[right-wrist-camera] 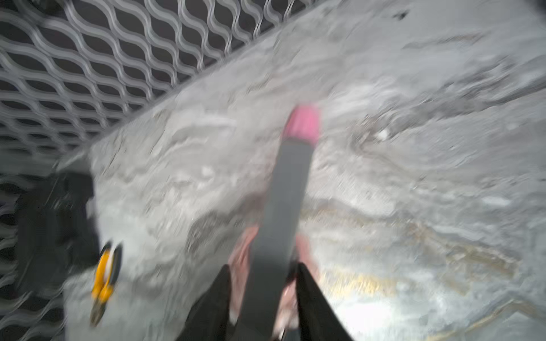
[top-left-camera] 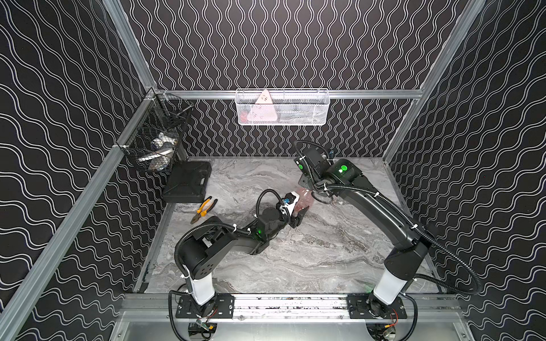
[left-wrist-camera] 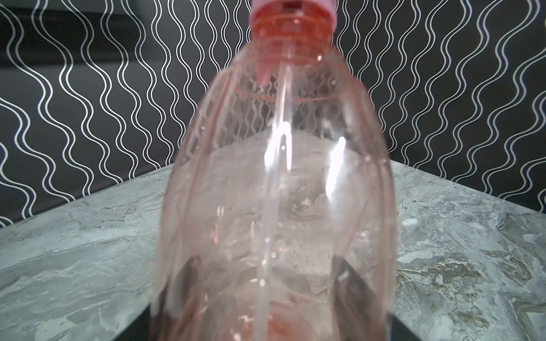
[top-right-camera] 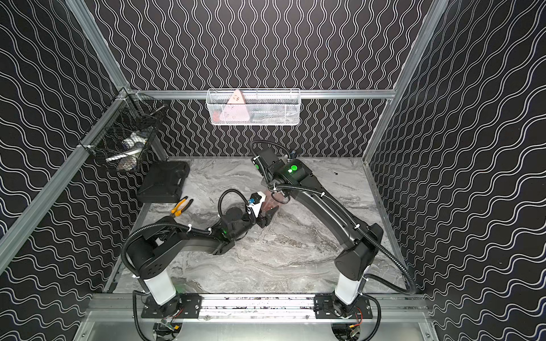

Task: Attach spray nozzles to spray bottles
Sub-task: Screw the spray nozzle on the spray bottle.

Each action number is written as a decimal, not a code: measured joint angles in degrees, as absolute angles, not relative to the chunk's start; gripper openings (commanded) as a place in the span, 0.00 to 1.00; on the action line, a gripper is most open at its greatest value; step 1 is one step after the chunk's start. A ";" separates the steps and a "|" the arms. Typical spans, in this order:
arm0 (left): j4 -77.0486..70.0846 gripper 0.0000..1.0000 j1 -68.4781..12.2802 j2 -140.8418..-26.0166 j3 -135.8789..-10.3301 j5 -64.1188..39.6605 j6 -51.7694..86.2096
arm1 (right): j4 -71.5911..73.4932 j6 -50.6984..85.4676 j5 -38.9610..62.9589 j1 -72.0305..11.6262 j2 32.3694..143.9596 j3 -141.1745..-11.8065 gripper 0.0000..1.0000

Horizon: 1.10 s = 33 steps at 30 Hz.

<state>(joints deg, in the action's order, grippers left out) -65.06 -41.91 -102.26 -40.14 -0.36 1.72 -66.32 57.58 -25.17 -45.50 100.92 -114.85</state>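
The translucent pink spray bottle [left-wrist-camera: 274,183] stands upright over the marble table near its middle, and shows in both top views [top-left-camera: 305,200] [top-right-camera: 270,203]. My left gripper [left-wrist-camera: 267,289] is shut on its lower body, its dark fingers [left-wrist-camera: 347,283] visible through the plastic. The pink spray nozzle sits on the bottle's neck: its collar [left-wrist-camera: 331,7] shows at the neck, and its thin tube [left-wrist-camera: 273,206] runs down inside. From above, my right gripper [right-wrist-camera: 263,267] straddles the nozzle head [right-wrist-camera: 302,124]. That view is blurred, but its jaws are opening, not pressing on it.
Yellow-handled pliers [top-left-camera: 204,209] and a black case [top-left-camera: 187,181] lie at the left of the table [top-left-camera: 310,259]. A black wire basket [top-left-camera: 156,138] hangs on the left wall. A white mesh basket [top-left-camera: 298,118] on the back wall holds a pale pink triangular plate [top-left-camera: 263,110].
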 measured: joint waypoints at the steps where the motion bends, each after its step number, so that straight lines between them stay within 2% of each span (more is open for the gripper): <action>1: -65.34 0.38 -41.93 -102.26 -40.14 -0.93 1.61 | -66.76 57.36 -24.25 -45.67 100.95 -116.01 0.55; 6: -67.79 0.38 -41.60 -102.26 -39.44 -3.22 1.65 | -69.47 54.74 -23.27 -45.36 100.29 -121.45 0.69; 11: -69.56 0.38 -40.88 -102.54 -38.54 -5.96 3.29 | -71.94 48.93 -25.10 -45.25 98.39 -127.17 0.78; 15: -71.96 0.38 -39.70 -103.22 -38.06 -7.97 5.34 | -69.01 40.75 -24.12 -40.95 93.91 -122.37 0.79; 19: -74.50 0.37 -38.89 -103.28 -37.26 -11.11 8.36 | -56.12 32.67 -13.28 -27.33 85.01 -104.79 0.88; 23: -76.97 0.37 -37.19 -103.26 -37.21 -15.64 12.51 | -41.52 29.30 4.10 -17.30 79.72 -92.23 0.98; 29: -78.41 0.37 -35.90 -103.26 -37.28 -20.45 16.88 | -26.22 29.39 23.68 -13.67 83.31 -88.53 1.00; 33: -78.41 0.37 -35.81 -103.13 -37.47 -22.26 18.09 | -21.41 30.02 30.92 -13.85 85.78 -87.50 1.00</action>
